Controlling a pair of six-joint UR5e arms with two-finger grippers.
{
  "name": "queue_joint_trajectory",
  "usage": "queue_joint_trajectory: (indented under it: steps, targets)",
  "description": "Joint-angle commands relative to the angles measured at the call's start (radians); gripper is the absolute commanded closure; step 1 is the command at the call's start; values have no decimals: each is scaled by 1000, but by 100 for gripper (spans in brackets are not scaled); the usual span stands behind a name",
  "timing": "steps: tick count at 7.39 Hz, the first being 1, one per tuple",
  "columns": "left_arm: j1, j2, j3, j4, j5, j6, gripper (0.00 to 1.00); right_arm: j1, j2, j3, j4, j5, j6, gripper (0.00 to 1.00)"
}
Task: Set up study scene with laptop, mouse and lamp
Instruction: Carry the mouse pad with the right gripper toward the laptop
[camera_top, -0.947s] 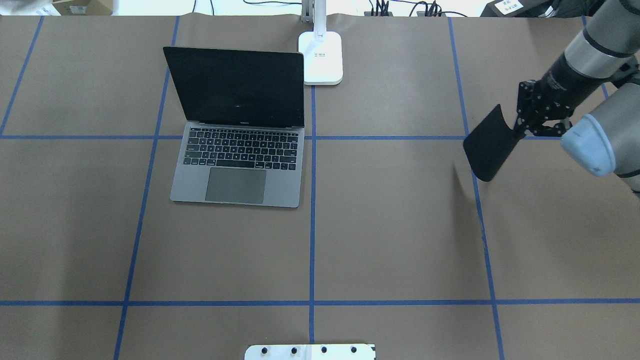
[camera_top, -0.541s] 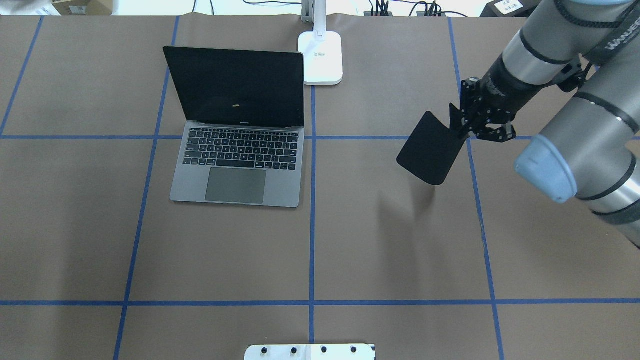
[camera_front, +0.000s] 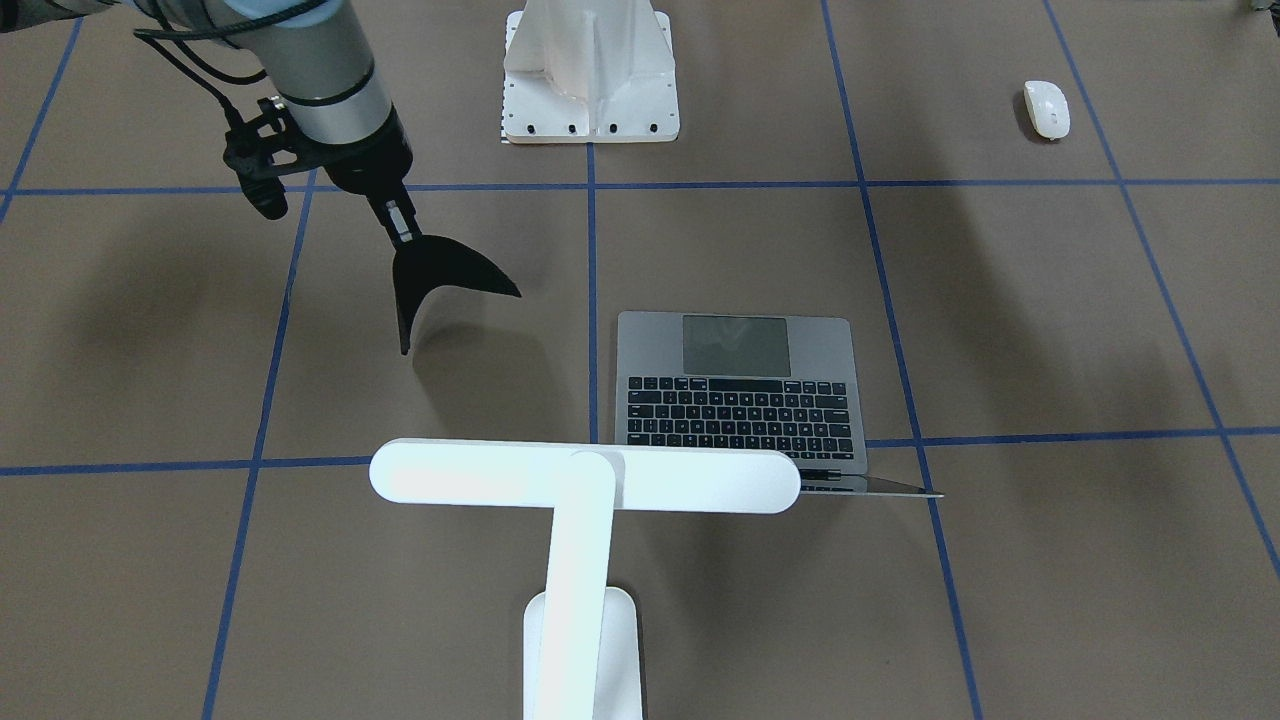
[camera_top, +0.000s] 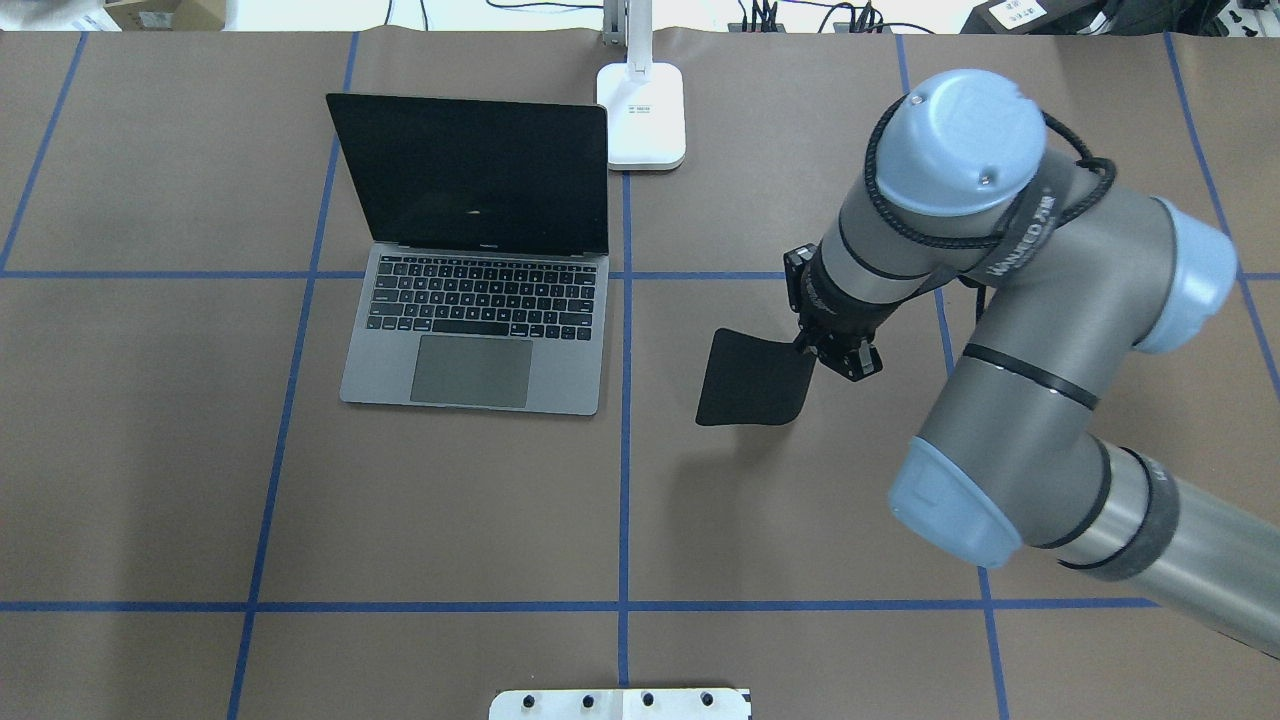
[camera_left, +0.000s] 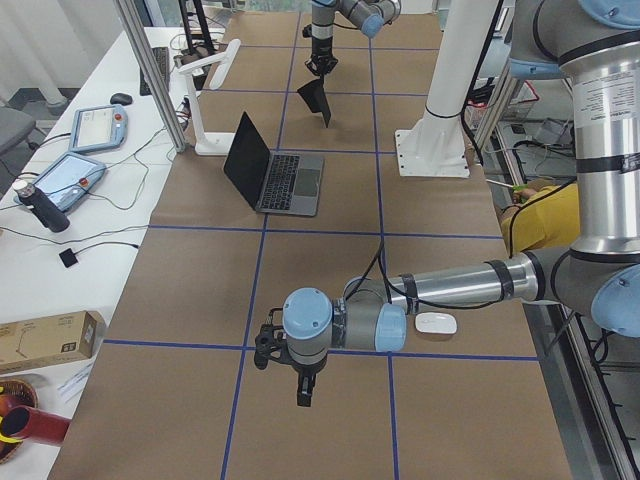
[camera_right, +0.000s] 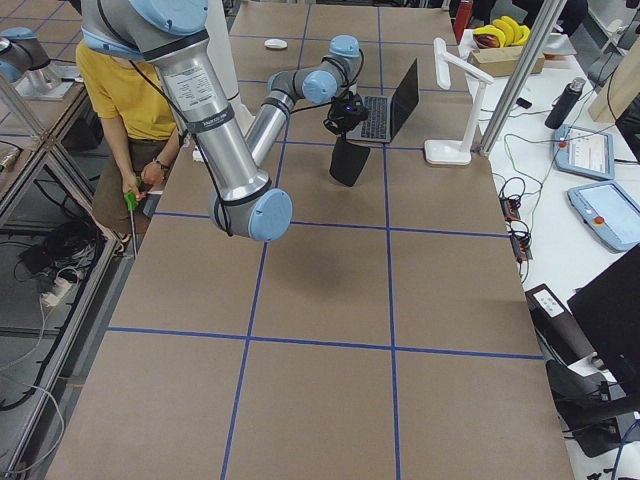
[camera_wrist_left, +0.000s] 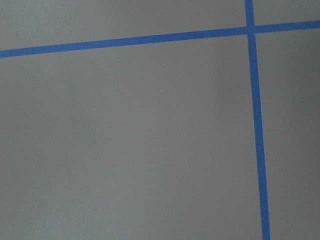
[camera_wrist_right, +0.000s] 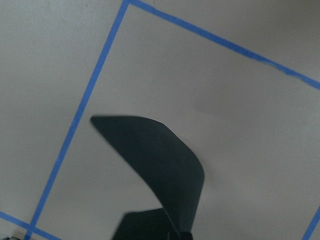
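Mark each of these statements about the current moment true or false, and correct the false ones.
1. The laptop is open, with a dark screen. True.
2. The right gripper holds the mouse. False: its fingers are shut on the black pad; the mouse lies by itself on the table, far from that gripper.
3. The black pad lies flat beside the laptop. False: it hangs bent from the right gripper, above the table.
4. The lamp stands upright, its base past the laptop's screen on the side away from the robot. True.
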Motion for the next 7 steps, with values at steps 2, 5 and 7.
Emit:
queue_joint_trajectory:
  steps: [2, 5, 7]
  targets:
    - [-1, 4, 0, 0, -3, 2, 0, -5, 118, -226, 36, -81, 3, 100]
    - [-1, 13, -3, 0, -3, 4, 0, 12, 224, -462, 217, -117, 33, 100]
    - [-1, 15, 2, 0, -3, 4, 0, 11, 296, -590, 292, -144, 89, 100]
